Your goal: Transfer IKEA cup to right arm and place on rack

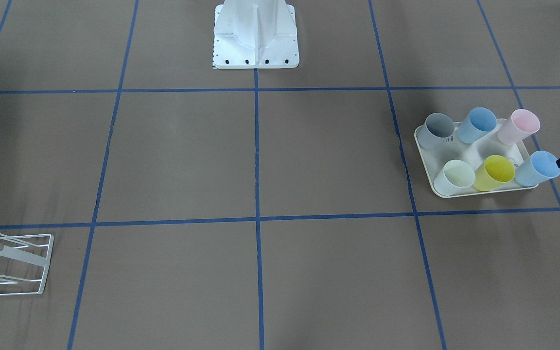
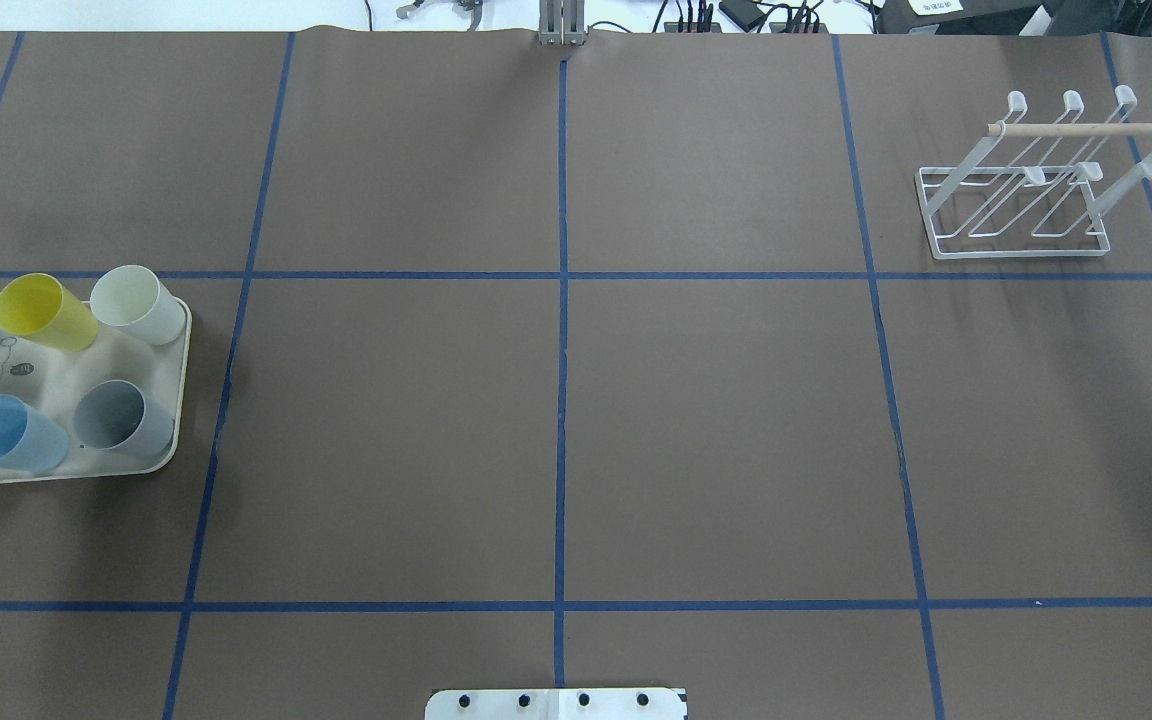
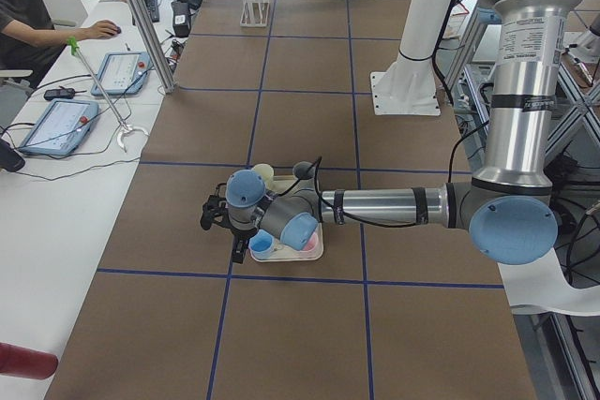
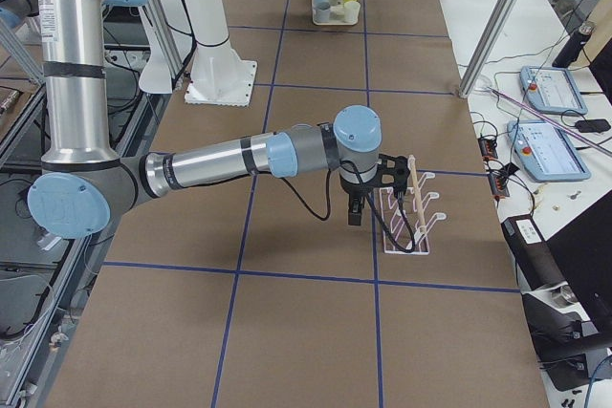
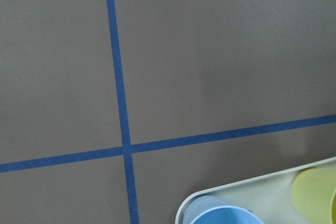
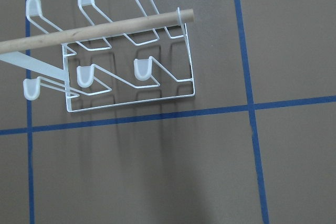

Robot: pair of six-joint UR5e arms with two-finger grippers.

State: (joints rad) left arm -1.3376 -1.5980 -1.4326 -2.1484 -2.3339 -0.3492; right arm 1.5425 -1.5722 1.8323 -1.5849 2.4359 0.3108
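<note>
Six pastel plastic IKEA cups (image 1: 494,173) upright on cream tray (image 2: 56,365), left end of table (image 2: 716,430). Likely light, stiff, slick; pinch thin wall at rim, gently. Left pincer (image 3: 240,246) over tray, right pincer (image 4: 354,209) beside white wire rack (image 2: 1021,190). Both wide open, holding nothing.

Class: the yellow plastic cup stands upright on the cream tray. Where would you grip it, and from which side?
Probably its rim, from above: one finger inside the open mouth, one outside. The yellow plastic cup stands mouth-up between a whitish cup and a light-blue cup, so its sides look crowded.
</note>
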